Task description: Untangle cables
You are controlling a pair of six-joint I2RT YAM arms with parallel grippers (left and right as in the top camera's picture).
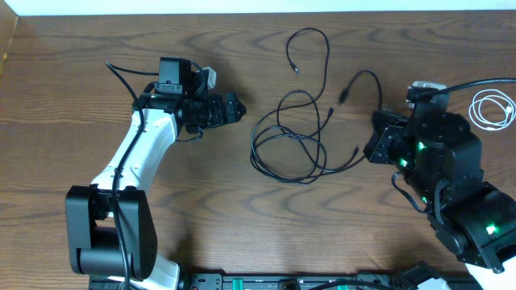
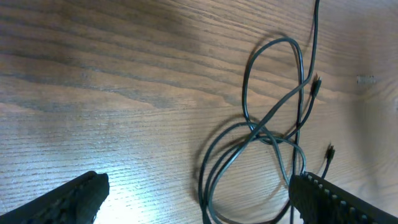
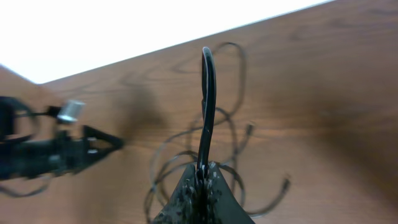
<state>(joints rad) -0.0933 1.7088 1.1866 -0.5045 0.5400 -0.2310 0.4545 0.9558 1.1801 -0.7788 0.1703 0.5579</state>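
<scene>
Several long thin black cables (image 1: 290, 138) lie in a tangle of loops at the table's middle, with small plug ends (image 1: 343, 95) sticking out. My left gripper (image 1: 231, 109) is open and empty just left of the tangle. In the left wrist view the crossed loops (image 2: 267, 134) lie ahead, between its spread fingers (image 2: 199, 184). My right gripper (image 1: 376, 143) is at the tangle's right side. The right wrist view shows its jaws (image 3: 202, 171) shut on one black cable (image 3: 207, 93) that rises out of them in an arch. A coiled white cord (image 1: 492, 109) lies apart at the far right.
The wooden table (image 1: 242, 217) has its far edge along the top of the overhead view. The left arm's white link (image 1: 137, 153) stretches from its base at the front left. The right arm's body (image 1: 451, 177) fills the front right.
</scene>
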